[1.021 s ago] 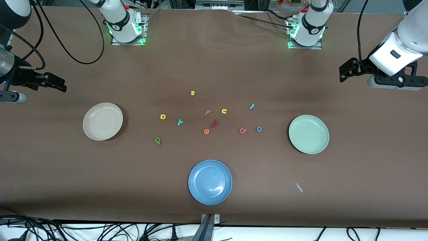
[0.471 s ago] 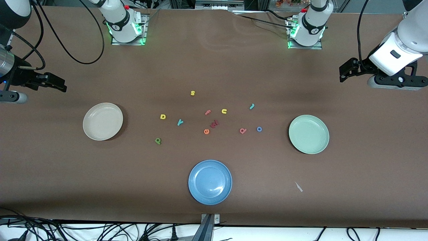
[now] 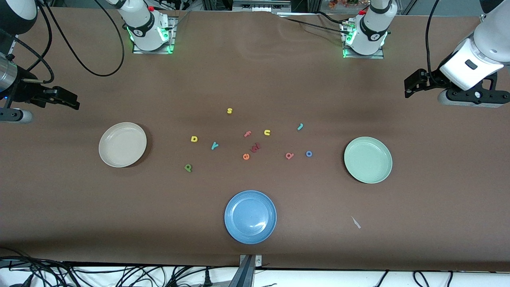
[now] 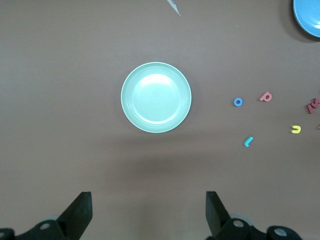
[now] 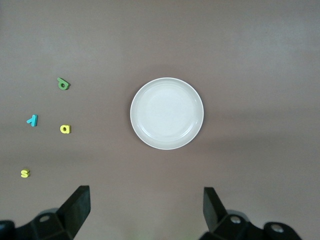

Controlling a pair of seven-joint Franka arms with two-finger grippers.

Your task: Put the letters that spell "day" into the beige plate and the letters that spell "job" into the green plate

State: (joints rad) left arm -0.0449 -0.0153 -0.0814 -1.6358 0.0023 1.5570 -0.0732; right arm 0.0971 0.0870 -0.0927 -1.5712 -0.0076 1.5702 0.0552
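Observation:
The beige plate (image 3: 122, 144) (image 5: 167, 113) lies empty toward the right arm's end, the green plate (image 3: 368, 160) (image 4: 156, 97) empty toward the left arm's end. Loose on the table between them are the yellow a (image 3: 194, 138), teal y (image 3: 214, 146), dark green d (image 3: 188, 168), teal j (image 3: 300, 126), blue o (image 3: 308, 153) and red-pink b (image 3: 289, 156). My left gripper (image 3: 410, 85) (image 4: 148, 215) hangs open and empty above the table beside the green plate. My right gripper (image 3: 67, 99) (image 5: 146, 212) hangs open and empty beside the beige plate.
A blue plate (image 3: 250, 216) lies empty near the front edge. Other letters sit among the task's: yellow s (image 3: 229, 111), pink f (image 3: 247, 134), yellow u (image 3: 267, 132), dark red w (image 3: 255, 148), orange e (image 3: 246, 156). A small pale scrap (image 3: 356, 222) lies nearer the camera than the green plate.

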